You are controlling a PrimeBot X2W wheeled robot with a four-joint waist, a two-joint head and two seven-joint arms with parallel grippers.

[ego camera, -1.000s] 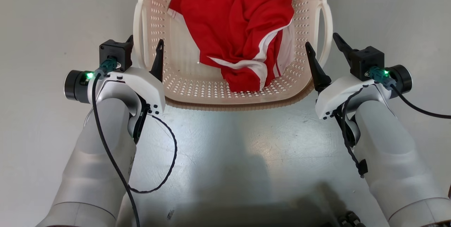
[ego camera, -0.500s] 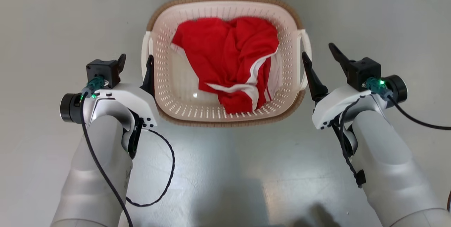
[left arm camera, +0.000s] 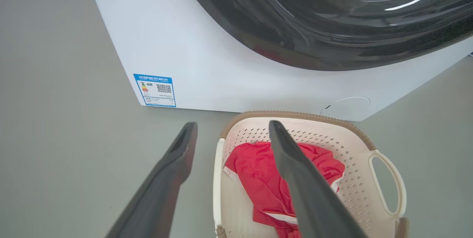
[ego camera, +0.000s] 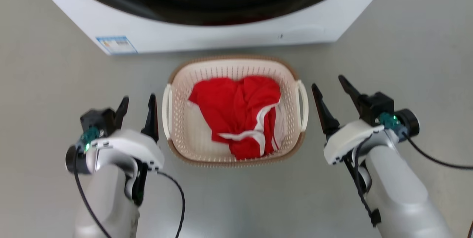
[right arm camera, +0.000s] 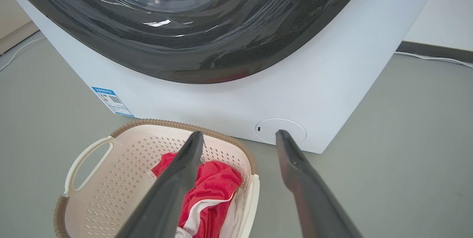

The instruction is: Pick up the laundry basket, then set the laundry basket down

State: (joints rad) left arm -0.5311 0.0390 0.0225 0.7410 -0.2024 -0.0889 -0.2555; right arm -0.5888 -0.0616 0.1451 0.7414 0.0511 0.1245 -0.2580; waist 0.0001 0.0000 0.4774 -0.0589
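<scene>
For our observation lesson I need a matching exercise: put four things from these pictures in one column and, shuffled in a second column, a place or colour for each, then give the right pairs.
Things:
1 laundry basket
2 red garment
3 washing machine
4 blue label

Descriptions:
A stuck low on the machine's front
B crumpled inside the basket
C cream-white, brown rim
D white, dark round door

Pairs: 1-C, 2-B, 3-D, 4-A
</scene>
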